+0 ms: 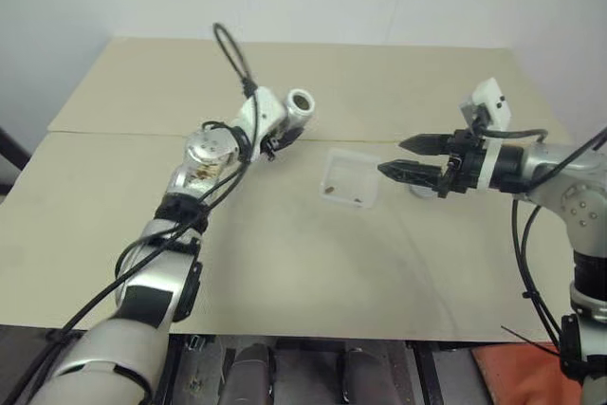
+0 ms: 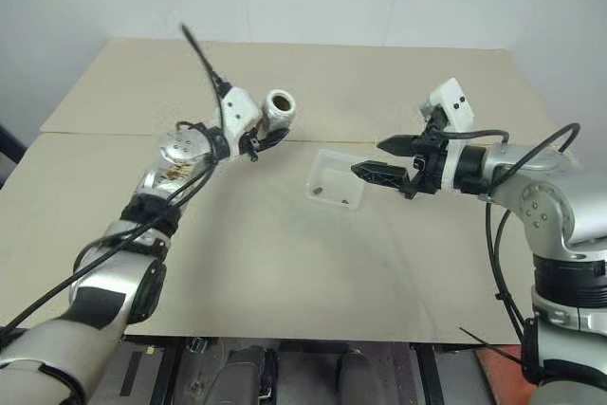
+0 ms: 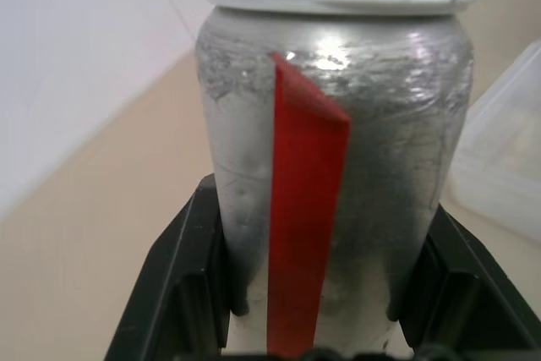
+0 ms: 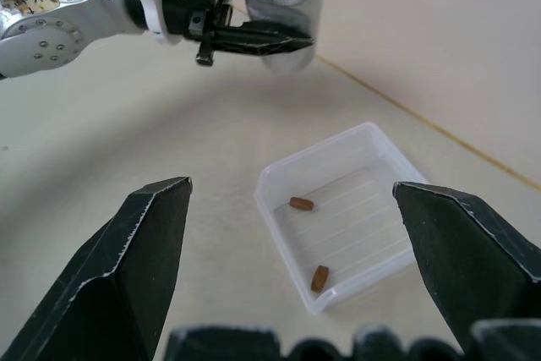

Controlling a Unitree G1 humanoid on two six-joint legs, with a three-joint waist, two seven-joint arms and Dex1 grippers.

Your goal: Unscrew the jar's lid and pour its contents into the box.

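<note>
- The jar (image 3: 338, 166) is dull silver metal with a red vertical stripe (image 3: 304, 226) down its side and a white threaded neck at the mouth.
- The box (image 4: 342, 209) is clear, colourless plastic with faint ribbed lines across its floor.
- The contents (image 4: 301, 204) are small brown bits against the pale floor of the box.
- Both grippers' fingers (image 4: 127, 268) are matt black.
- The tabletop (image 1: 285, 263) is plain pale beige, with one thin darker seam running across it.
</note>
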